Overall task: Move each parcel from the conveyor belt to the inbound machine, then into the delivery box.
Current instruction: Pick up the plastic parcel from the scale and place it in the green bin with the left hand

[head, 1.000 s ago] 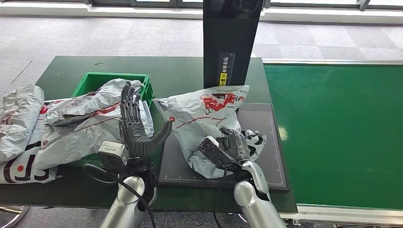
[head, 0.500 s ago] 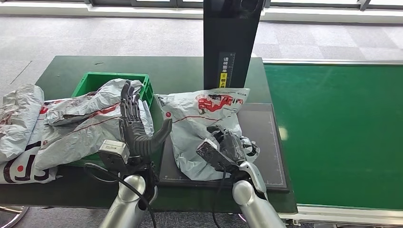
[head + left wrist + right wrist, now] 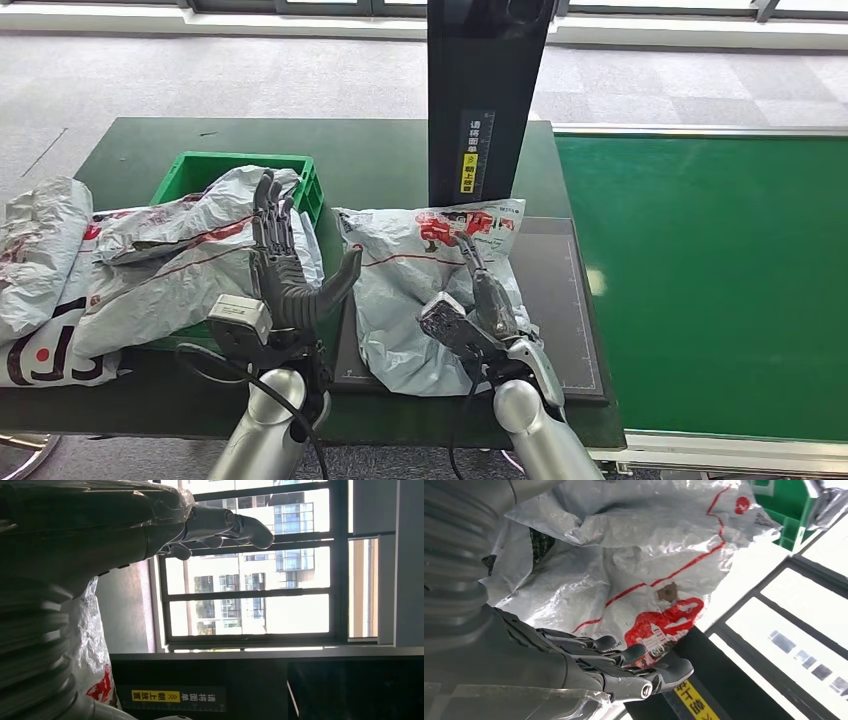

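On the inbound machine's plate [image 3: 580,300], the parcel [image 3: 420,290] now lies flatter. The right hand [image 3: 490,295] has uncurled, resting open-fingered on it; the left hand [image 3: 285,265] stays open, empty.

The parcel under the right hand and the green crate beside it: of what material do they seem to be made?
The parcel looks like thin glossy plastic film: it is crumpled and glints in the right wrist view. The green crate seems to be rigid moulded plastic, judging by its straight, even rim and uniform colour.

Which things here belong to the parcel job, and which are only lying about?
Job:
- parcel on the inbound machine's dark plate
- right hand, fingers extended over it
- green box
- conveyor belt
- parcels piled at left

Lying about:
- left hand, raised, holding nothing
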Tool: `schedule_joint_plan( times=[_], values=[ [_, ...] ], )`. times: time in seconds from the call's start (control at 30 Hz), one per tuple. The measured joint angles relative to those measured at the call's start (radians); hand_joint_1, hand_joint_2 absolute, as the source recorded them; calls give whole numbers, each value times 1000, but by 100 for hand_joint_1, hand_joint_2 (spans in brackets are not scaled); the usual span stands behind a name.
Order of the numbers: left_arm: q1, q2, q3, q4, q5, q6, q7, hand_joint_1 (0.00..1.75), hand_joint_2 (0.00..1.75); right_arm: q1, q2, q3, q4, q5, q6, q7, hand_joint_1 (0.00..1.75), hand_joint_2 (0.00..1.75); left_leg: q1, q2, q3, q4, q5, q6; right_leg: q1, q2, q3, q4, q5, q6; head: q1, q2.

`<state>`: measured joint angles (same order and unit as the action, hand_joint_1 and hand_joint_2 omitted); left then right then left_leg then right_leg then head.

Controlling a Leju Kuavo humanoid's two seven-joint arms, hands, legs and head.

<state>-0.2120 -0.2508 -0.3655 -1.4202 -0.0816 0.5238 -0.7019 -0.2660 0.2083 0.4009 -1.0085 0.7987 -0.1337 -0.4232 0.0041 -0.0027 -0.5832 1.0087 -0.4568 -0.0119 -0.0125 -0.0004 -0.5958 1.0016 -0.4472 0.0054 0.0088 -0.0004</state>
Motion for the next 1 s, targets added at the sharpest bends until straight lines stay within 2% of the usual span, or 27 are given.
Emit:
schedule_joint_plan(
  times=[0.73, 0.83, 1.0],
  values=[
    [0, 3, 0, 0, -1, 0, 0, 0, 175, 26, -15, 0, -100, -49, 19, -37, 0, 175, 0, 0, 0, 0, 0, 0, 0, 0, 0, 0, 0, 0, 0, 0],
    [0, 4, 0, 0, -1, 0, 0, 0, 175, 34, -17, 0, -117, -81, 32, -68, 0, 175, 0, 0, 0, 0, 0, 0, 0, 0, 0, 0, 0, 0, 0, 0],
    [-1, 4, 0, 1, -8, -4, 0, 0, 175, 67, -28, 0, -214, -207, 94, -169, 0, 175, 0, 0, 0, 0, 0, 0, 0, 0, 0, 0, 0, 0, 0, 0]
  ],
)
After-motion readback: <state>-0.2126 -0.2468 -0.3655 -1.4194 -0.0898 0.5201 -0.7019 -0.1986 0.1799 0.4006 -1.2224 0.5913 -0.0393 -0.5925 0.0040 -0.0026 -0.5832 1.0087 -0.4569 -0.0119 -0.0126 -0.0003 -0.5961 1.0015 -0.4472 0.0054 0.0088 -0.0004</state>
